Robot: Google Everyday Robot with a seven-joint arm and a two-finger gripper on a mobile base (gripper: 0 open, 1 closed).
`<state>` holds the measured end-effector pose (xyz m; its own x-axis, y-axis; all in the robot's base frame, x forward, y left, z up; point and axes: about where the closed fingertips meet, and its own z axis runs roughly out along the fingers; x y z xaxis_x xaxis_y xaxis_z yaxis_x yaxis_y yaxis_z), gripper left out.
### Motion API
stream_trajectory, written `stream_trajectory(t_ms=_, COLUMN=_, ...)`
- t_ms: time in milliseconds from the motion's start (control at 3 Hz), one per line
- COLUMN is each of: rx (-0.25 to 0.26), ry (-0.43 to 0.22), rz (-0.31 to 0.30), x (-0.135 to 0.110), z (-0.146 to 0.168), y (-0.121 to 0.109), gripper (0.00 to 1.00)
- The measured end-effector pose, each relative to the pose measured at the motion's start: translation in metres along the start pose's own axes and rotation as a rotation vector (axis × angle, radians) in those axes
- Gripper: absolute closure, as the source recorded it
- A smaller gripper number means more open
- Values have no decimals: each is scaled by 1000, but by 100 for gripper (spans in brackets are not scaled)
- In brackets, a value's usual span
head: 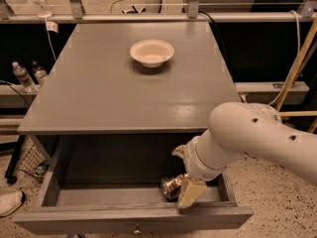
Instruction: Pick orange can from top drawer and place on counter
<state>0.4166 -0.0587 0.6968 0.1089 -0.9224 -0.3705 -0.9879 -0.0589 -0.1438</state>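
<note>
The orange can (171,186) lies on its side on the floor of the open top drawer (133,221), right of the middle and near the front panel. My gripper (185,178) reaches down into the drawer from the right and sits right against the can's right side, partly covering it. The white arm (252,135) hides the drawer's right rear corner. The grey counter (99,98) lies above the drawer.
A white bowl (152,52) stands on the far middle of the counter. Water bottles (23,76) stand at the left. A wire basket (29,162) and a shoe (9,202) are at the lower left. A wooden stick (297,63) leans at the right.
</note>
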Motion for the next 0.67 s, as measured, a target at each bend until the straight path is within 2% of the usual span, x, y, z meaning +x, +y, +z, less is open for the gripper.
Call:
stream_trajectory(t_ms=333, rx=10, ry=1, rz=15, x=4, z=11, y=-9, gripper=13)
stream_trajectory(t_ms=667, rx=19, ry=2, rz=28, x=8, z=17, y=-20, gripper=31)
